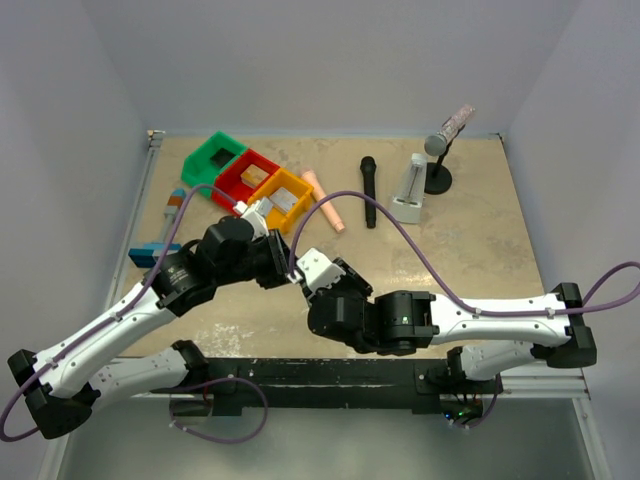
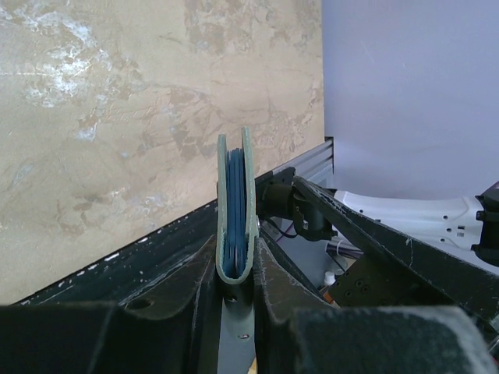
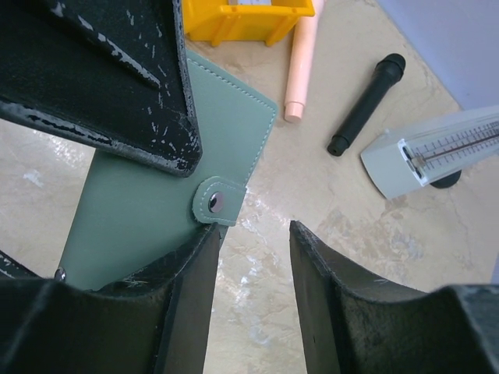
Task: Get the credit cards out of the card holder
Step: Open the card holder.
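Plainly, early days.

Left wrist view: my left gripper is clamped on the card holder. It stands edge-on between my fingers, with the fold down toward my palm and the free edges pointing away from me. Blue layers show inside the fold; I cannot tell whether they are cards or pocket panels.

Right wrist view: my right gripper has its jaws apart, with only bare table in the gap. The holder's flat face lies ahead of that gap and to its left. Its snap tab sits right at the tip of the finger on the view's left, and it looks fastened.

Top view: both grippers meet tip to tip out ahead of the arm bases, and the holder is hidden between them. I see no credit cards loose near either gripper.

Judgement: nothing is out yet. Left to do: pop the tab, spread the holder, draw each card.
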Motion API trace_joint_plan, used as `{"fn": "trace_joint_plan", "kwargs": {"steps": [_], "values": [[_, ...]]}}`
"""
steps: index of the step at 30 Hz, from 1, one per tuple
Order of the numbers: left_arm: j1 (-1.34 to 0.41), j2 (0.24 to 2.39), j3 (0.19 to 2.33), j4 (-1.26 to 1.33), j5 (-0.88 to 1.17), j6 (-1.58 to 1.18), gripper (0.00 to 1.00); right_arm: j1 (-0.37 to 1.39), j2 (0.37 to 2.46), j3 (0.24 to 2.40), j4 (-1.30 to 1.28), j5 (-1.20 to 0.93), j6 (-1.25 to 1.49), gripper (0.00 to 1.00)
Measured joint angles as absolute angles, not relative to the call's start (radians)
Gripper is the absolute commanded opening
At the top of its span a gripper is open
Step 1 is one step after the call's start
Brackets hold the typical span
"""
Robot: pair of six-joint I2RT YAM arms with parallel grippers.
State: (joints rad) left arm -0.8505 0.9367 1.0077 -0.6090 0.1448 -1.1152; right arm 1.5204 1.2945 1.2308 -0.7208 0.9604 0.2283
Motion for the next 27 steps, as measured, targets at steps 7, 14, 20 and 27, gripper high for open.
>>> {"fn": "trace_joint_plan", "kwargs": {"steps": [7, 14, 20, 27], "values": [[-0.849, 0.939, 1.008, -0.587, 0.145, -1.116, 0.00, 1.523, 1.294, 1.232, -0.721, 1.001, 0.236, 0.45], [-0.849, 0.941, 1.008, -0.581, 0.145, -1.116, 0.00, 1.524, 1.294, 1.232, -0.711, 1.005, 0.224, 0.45], [-0.846, 0.945, 1.008, -0.571, 0.146, -1.116, 0.00, 1.524, 1.295, 1.232, -0.696, 1.006, 0.199, 0.45], [-0.844, 0.949, 1.008, -0.562, 0.146, -1.116, 0.00, 1.523, 1.295, 1.232, -0.685, 1.005, 0.181, 0.41]]}}
